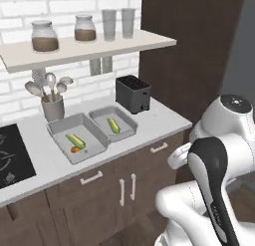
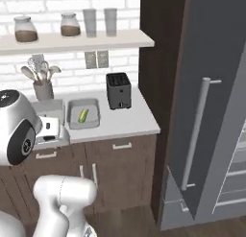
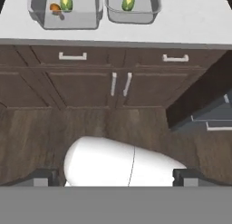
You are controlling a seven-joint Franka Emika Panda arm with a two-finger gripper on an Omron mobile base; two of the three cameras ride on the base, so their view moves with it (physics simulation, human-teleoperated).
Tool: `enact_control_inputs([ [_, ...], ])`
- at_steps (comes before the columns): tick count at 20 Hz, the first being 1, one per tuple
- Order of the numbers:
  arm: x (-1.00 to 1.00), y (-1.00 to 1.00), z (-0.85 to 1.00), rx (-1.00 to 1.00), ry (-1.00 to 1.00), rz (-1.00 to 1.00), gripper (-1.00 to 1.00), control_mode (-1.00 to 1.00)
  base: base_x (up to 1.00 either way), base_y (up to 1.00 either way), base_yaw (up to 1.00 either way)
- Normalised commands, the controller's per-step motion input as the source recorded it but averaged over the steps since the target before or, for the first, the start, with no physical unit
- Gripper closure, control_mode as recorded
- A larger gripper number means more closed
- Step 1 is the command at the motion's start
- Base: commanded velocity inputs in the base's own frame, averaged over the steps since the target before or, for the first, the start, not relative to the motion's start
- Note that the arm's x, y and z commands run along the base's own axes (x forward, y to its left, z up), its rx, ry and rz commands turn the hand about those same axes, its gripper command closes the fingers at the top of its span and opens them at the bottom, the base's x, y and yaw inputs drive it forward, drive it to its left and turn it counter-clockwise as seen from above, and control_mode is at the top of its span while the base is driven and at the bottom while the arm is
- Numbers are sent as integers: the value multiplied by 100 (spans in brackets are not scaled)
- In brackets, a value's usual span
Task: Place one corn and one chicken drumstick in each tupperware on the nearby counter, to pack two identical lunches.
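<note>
On the pale counter [image 1: 164, 121] beside the black toaster [image 1: 132, 93], the larger tupperware [image 1: 60, 128] holds a corn [image 1: 76, 140] and chicken drumstick [image 1: 75, 150], the smaller tupperware [image 1: 127, 120] a single corn [image 1: 113, 124], while the gripper [image 3: 115, 177] hangs empty, fingers spread wide, above the wooden floor [image 3: 41, 132]

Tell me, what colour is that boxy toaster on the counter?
Black. The toaster shows best in the left base view, beside the trays.

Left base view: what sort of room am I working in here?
A home kitchen, rendered: counter over wooden cabinets, a toaster, a cooktop, and jars on a shelf.
</note>
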Motion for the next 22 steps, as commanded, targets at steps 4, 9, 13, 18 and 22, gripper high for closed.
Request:
enact_control_inputs([
  [4, 0, 0, 0, 0, 0, 0, -100, 100, -76, 0, -73],
  [9, 0, 0, 0, 0, 0, 0, -100, 100, -36, -21, -71],
  [13, 0, 0, 0, 0, 0, 0, -100, 100, -1, -74, -67],
  [18, 0, 0, 0, 0, 0, 0, -100, 100, 14, -100, -43],
  [22, 0, 0, 0, 0, 0, 0, -100, 100, 45, -99, -22],
])
